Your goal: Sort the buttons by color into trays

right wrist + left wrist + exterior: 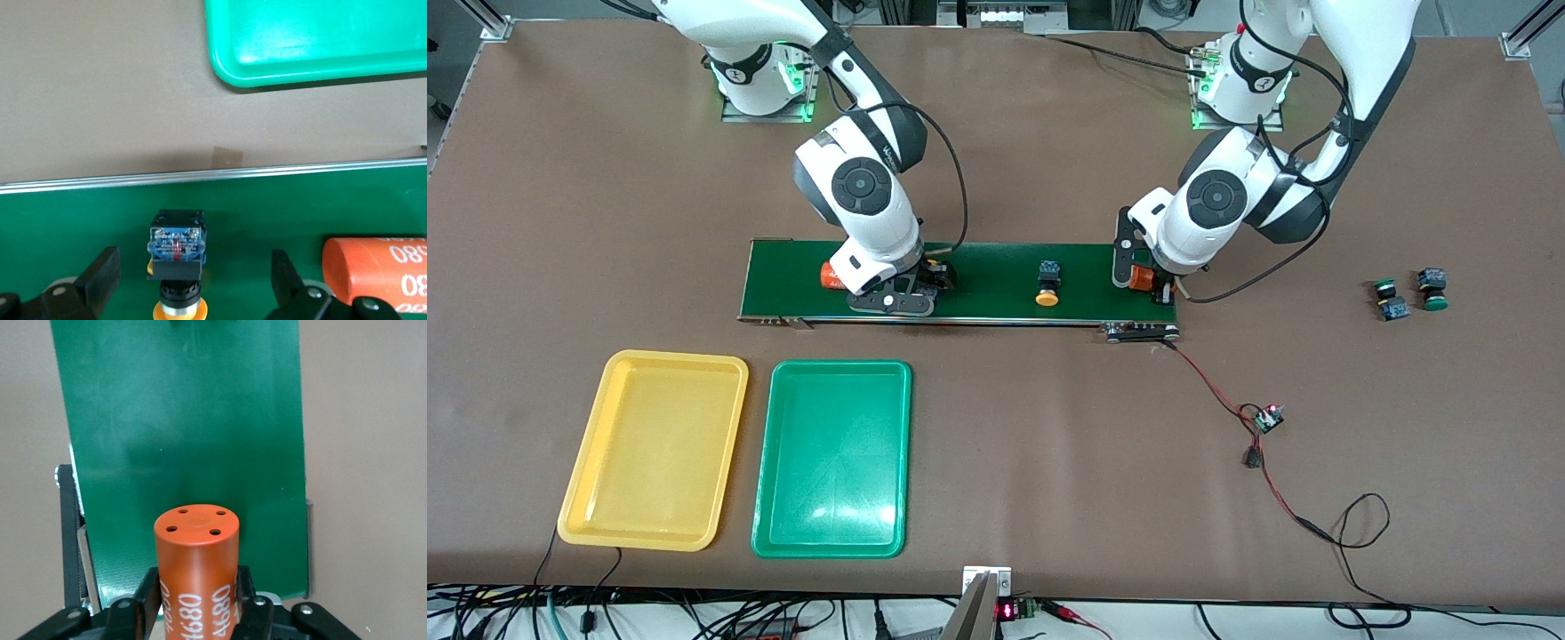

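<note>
My right gripper [891,298] is low over the dark green conveyor belt [996,267], open. A yellow-capped button [175,257] lies on the belt between its fingers [100,273], untouched; the front view hides it. A second yellow button [1047,283] lies mid-belt. Two green buttons [1387,298] [1434,289] sit on the table toward the left arm's end. My left gripper [1145,283] is at the belt's end, shut on an orange 4680 cylinder [197,560]. The yellow tray [654,449] and green tray [831,458] lie nearer the front camera than the belt.
Another orange 4680 cylinder [831,276] lies on the belt beside my right gripper, toward the right arm's end. A red and black cable [1227,400] with a small circuit board [1268,418] runs from the belt's end to the table's front edge.
</note>
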### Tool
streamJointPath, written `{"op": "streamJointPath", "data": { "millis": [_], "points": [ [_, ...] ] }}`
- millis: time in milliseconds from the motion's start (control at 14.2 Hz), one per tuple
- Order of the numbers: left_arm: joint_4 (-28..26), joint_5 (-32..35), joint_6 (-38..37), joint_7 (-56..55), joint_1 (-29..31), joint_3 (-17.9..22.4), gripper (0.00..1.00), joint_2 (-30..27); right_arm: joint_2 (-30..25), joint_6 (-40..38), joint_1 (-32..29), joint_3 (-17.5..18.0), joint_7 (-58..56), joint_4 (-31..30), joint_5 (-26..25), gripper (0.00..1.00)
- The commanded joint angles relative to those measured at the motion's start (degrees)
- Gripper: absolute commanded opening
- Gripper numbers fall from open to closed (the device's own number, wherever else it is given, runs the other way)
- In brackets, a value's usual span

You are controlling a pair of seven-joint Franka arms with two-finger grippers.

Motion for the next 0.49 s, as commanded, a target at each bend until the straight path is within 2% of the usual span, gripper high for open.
{"op": "streamJointPath", "data": {
  "millis": [0, 282, 423],
  "points": [
    [0.04, 1.60, 0.70, -2.62, -0.06, 0.23, 1.00, 0.50, 1.34, 0.34, 0.84, -0.76, 1.53, 1.65, -1.31, 1.00],
    [0.04, 1.60, -0.17, -2.62, -0.14, -0.92, 1.00, -0.64, 1.86, 0.34, 0.84, -0.93, 1.53, 2.00, -1.22, 1.00],
    [0.47, 1.51, -3.23, -2.45, 0.21, -1.00, 1.00, -2.75, 2.22, 0.43, 0.84, -0.93, 1.53, 2.00, -1.31, 1.00]
  ]
}}
